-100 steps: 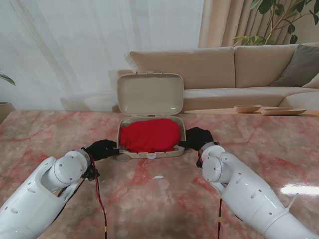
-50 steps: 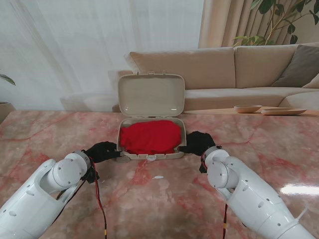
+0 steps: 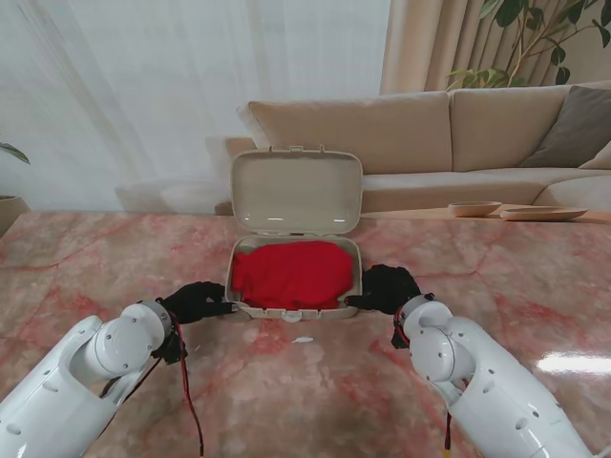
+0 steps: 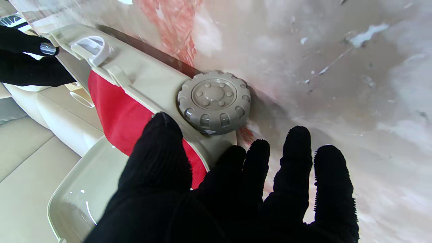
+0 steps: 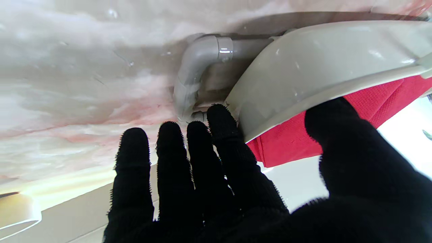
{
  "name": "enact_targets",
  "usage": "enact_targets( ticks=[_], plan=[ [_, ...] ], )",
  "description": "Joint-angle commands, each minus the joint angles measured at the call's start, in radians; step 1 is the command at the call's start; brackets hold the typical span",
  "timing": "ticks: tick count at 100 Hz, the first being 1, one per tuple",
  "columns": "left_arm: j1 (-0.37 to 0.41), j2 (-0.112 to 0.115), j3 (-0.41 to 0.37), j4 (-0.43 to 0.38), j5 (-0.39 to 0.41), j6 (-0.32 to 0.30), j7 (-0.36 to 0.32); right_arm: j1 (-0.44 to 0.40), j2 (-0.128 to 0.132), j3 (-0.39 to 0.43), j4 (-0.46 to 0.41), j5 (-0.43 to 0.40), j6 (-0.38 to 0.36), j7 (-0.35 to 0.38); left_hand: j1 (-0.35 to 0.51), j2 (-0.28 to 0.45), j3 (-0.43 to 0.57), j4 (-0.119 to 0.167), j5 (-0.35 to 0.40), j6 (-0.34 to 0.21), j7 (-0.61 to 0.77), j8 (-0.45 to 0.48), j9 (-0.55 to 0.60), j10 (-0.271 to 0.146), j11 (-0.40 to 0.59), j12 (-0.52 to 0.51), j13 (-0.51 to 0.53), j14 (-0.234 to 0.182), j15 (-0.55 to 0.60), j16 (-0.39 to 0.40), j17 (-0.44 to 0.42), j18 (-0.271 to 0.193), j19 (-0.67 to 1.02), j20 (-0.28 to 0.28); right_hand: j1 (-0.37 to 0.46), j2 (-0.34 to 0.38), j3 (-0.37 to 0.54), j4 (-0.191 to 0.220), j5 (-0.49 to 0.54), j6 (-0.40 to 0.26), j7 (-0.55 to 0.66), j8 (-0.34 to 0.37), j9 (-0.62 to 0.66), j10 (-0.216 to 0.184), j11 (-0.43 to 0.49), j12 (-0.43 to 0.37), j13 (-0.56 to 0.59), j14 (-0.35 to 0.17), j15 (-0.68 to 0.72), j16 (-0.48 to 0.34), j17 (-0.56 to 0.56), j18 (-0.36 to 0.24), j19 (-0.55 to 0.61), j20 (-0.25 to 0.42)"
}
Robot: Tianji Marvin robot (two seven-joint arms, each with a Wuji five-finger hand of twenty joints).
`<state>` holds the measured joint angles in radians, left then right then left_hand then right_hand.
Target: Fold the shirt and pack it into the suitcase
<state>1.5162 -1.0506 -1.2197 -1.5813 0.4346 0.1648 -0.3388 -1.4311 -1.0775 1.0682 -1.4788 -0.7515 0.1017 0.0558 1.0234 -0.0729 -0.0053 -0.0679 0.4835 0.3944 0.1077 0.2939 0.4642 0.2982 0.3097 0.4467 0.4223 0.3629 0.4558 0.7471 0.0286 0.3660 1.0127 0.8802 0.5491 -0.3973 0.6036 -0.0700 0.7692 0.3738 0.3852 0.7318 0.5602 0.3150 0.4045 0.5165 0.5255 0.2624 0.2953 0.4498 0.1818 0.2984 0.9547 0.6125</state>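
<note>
The beige suitcase (image 3: 294, 312) lies open on the marble table, its lid (image 3: 298, 191) standing upright. The folded red shirt (image 3: 294, 272) fills its base. My left hand (image 3: 196, 301), in a black glove, clasps the case's left side: in the left wrist view the thumb (image 4: 162, 135) lies over the rim on the shirt (image 4: 118, 114), the fingers beside a wheel (image 4: 214, 101). My right hand (image 3: 387, 288) clasps the right side, thumb (image 5: 337, 118) over the rim, fingers (image 5: 219, 135) against the wall (image 5: 320, 67) by the grey pull handle (image 5: 199, 60).
A small white scrap (image 3: 303, 339) lies on the table nearer to me than the case. A beige sofa (image 3: 401, 134) stands behind the table, with wooden bowls (image 3: 474, 207) at the back right. A red cable (image 3: 188, 382) hangs off my left arm.
The suitcase has slid nearer to me and slightly to the right, both hands coming back with it at its sides. The shirt has stayed inside.
</note>
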Motion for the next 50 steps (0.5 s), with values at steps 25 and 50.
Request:
enact_targets(
  ticks=[25, 50],
  plan=[
    [0.098, 0.011, -0.025, -0.073, 0.046, -0.007, -0.048, -0.081, 0.010, 0.033, -0.074, -0.022, -0.039, 0.055, -0.012, 0.053, -0.034, 0.013, 0.006, -0.136, 0.029, 0.023, -0.036, -0.014, -0.018, -0.011, -0.020, 0.013, -0.006, 0.011, -0.010, 0.023, -0.019, 0.022, 0.014, -0.004, -0.014, 0.054, -0.013, -0.177, -0.020, -0.010, 0.005, 0.015, -0.021, -0.005, 0.029, 0.024, -0.015, 0.017, 0.004, 0.022, -0.016, 0.013],
    [0.171, 0.015, -0.059, -0.125, 0.076, -0.004, -0.054, -0.169, 0.021, 0.090, -0.145, -0.043, -0.061, 0.095, -0.011, 0.054, -0.034, 0.013, 0.006, -0.138, 0.028, 0.022, -0.036, -0.013, -0.018, -0.011, -0.020, 0.015, -0.005, 0.012, -0.008, 0.021, -0.019, 0.023, 0.017, 0.004, -0.021, 0.054, -0.015, -0.180, -0.020, -0.011, 0.006, 0.011, -0.022, -0.002, 0.030, 0.019, -0.015, 0.018, 0.013, 0.017, -0.014, 0.017]
  ],
)
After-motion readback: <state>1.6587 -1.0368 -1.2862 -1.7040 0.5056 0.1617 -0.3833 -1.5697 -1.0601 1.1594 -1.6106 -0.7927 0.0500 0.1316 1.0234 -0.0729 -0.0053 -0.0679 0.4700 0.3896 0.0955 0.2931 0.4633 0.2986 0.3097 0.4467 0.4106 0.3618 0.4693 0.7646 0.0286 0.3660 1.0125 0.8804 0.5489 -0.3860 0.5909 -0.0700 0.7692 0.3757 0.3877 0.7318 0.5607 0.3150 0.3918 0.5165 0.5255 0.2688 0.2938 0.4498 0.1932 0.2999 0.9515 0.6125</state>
